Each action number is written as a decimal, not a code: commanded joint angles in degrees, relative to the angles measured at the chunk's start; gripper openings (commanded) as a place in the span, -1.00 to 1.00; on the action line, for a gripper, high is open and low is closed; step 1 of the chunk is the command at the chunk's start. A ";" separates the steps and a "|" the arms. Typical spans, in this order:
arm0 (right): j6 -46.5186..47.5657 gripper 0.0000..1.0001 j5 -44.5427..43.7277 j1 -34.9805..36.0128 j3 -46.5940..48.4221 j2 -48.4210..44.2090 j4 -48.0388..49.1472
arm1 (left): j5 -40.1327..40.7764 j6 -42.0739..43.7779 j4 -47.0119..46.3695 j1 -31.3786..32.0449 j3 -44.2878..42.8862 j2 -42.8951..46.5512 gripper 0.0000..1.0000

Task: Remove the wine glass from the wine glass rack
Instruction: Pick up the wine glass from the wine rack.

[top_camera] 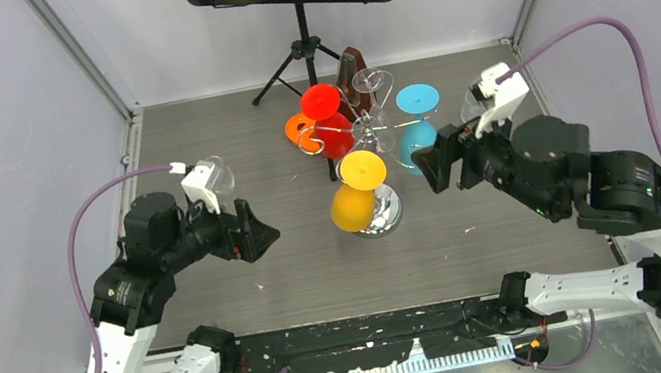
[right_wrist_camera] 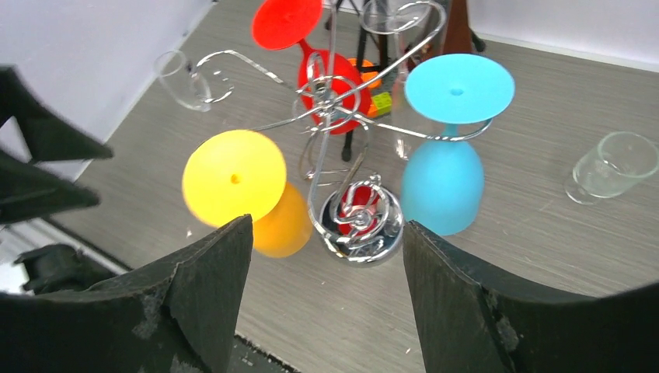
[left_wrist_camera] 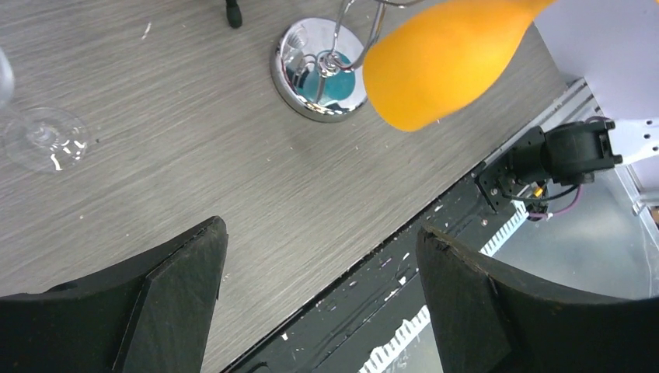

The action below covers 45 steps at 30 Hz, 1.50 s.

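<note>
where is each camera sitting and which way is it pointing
Top external: above and behind the bases, looking down at the table; both arms show, with the left gripper and right gripper.
Left wrist: on the left arm, facing down at the table; its open jaws frame the bottom.
Right wrist: on the right arm, facing the wine glass rack; its open jaws frame the bottom.
Shared: all three see the rack's base and the orange glass.
</note>
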State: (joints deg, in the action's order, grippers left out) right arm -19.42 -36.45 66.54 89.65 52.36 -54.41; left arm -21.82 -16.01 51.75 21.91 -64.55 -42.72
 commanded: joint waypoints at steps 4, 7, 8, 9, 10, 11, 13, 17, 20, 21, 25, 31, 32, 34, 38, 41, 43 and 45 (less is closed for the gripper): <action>2.88 0.52 13.85 -15.37 4.86 5.03 3.96 | -3.88 1.44 -5.09 0.15 6.66 5.20 0.79; 3.04 0.51 16.63 -21.36 5.39 5.90 4.77 | -4.88 0.59 -6.98 0.15 9.34 7.13 0.79; 3.23 0.51 18.09 -22.46 5.61 6.30 4.94 | -5.35 -0.09 -8.51 0.15 10.75 7.96 0.80; 3.33 0.51 18.52 -24.65 5.71 6.55 5.06 | -5.82 -0.76 -10.02 0.15 12.20 8.72 0.80; 3.33 0.50 19.24 -25.69 5.82 6.95 5.13 | -6.38 -1.27 -11.25 0.15 13.68 9.32 0.81; 3.17 0.49 19.80 -27.99 5.77 7.14 5.29 | -6.82 -1.33 -11.76 0.15 14.69 9.77 0.81; 2.94 0.48 21.98 -31.43 5.60 7.67 5.59 | -7.28 -0.86 -11.96 0.15 16.10 10.17 0.81; 1.37 0.46 26.35 -38.31 4.32 8.22 7.69 | -9.26 -1.06 -13.74 0.15 18.71 10.91 0.82; -0.32 0.46 30.90 -43.00 2.84 8.98 10.00 | -10.71 -2.31 -15.15 0.15 20.65 11.38 0.82; -1.34 0.45 32.89 -45.47 2.48 9.38 10.54 | -11.77 -2.64 -15.43 0.15 21.25 11.37 0.82; -4.93 0.39 40.45 -52.88 -0.13 10.56 13.89 | -11.66 -1.72 -14.09 0.15 22.11 11.84 0.82; -10.47 0.34 48.77 -59.21 -6.05 11.71 20.54 | -11.03 -1.35 -13.41 0.15 22.54 11.92 0.85; -11.72 0.33 50.47 -59.49 -6.67 11.82 21.30 | -11.04 -1.43 -13.35 0.15 22.53 11.73 0.85; -13.20 0.32 52.50 -60.20 -8.15 12.18 23.45 | -11.05 -1.61 -13.19 0.21 22.68 11.69 0.85; -15.02 0.31 54.99 -60.77 -10.41 12.89 25.32 | -10.76 -2.00 -12.96 0.57 22.89 11.78 0.85; -16.70 0.30 56.11 -60.86 -12.25 12.63 27.60 | -10.24 -2.30 -12.65 1.61 23.25 11.61 0.85; -17.63 0.28 57.30 -60.91 -13.46 12.38 28.78 | -9.04 -2.38 -12.48 2.48 23.40 11.48 0.85; -18.61 0.27 58.56 -60.92 -14.55 12.26 29.85 | -8.32 -2.38 -12.28 3.07 23.42 11.33 0.85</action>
State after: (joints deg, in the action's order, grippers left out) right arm -34.57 17.82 5.91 76.53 65.41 -30.68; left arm -31.24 -17.89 40.58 23.79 -41.63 -30.98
